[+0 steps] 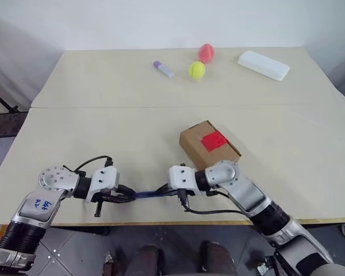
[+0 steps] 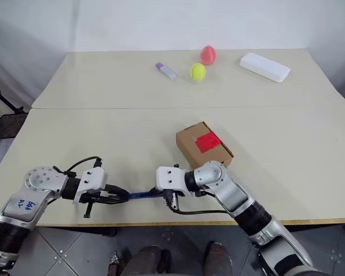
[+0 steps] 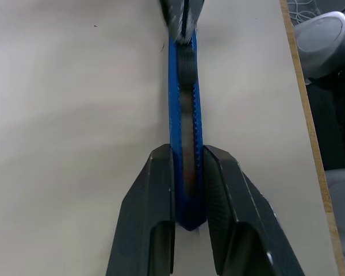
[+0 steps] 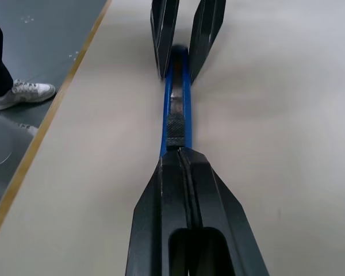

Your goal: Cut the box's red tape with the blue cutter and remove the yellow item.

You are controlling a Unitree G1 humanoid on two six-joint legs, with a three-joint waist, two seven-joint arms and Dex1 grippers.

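The blue cutter point(image 1: 149, 195) lies along the table's front edge, well in front of the box point(image 1: 195, 138). My left gripper point(image 1: 129, 196) is shut on the cutter's left end, its black fingers point(image 3: 161, 190) clamping both sides. My right gripper point(image 1: 164, 190) is shut, and its closed tips point(image 4: 178, 155) rest on the cutter's black slider point(image 4: 175, 123) at the other end. The brown box stands closed behind my right wrist, with the red tape point(image 1: 213, 140) across its top. The yellow item is in plain view.
At the far side sit a yellow-green tennis ball point(image 1: 196, 70), a pink-red ball point(image 1: 205, 52), a purple-capped white tube point(image 1: 164, 69) and a white oblong case point(image 1: 263, 65). The table's front edge point(image 1: 161, 223) runs just below both grippers. A person's shoe point(image 4: 23, 92) is on the floor.
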